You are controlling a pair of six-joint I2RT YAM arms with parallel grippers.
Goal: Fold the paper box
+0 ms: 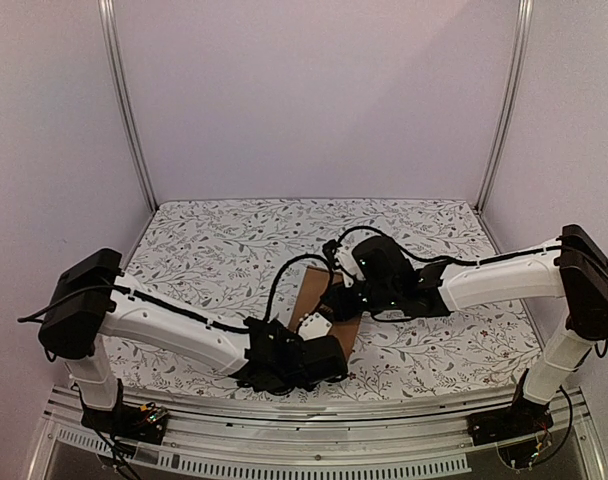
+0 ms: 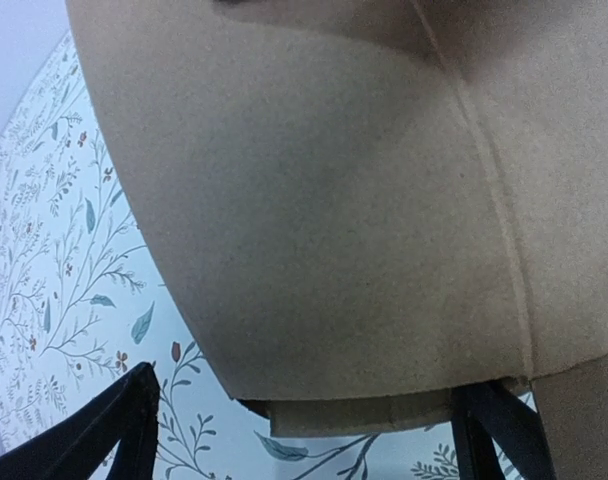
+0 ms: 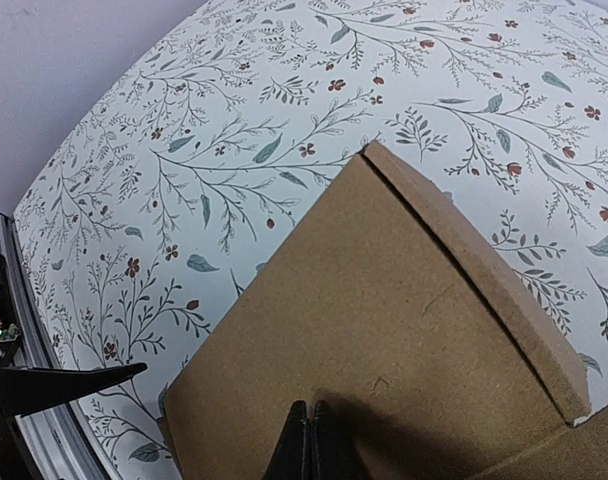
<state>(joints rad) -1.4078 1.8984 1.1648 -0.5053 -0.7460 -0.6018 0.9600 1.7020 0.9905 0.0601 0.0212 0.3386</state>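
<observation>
The paper box [image 1: 314, 285] is mostly hidden overhead, and both wrist views crop its edges

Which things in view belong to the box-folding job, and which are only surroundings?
Job in hand:
- paper box
- left tool, fingers apart beside the cardboard
- right tool, up against the box

Just surroundings:
- floral table cover
- metal rail
- enclosure walls

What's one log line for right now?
object: plain brown cardboard paper box | left gripper: open, astride its edge | right gripper: at box, jaws unclear
</observation>
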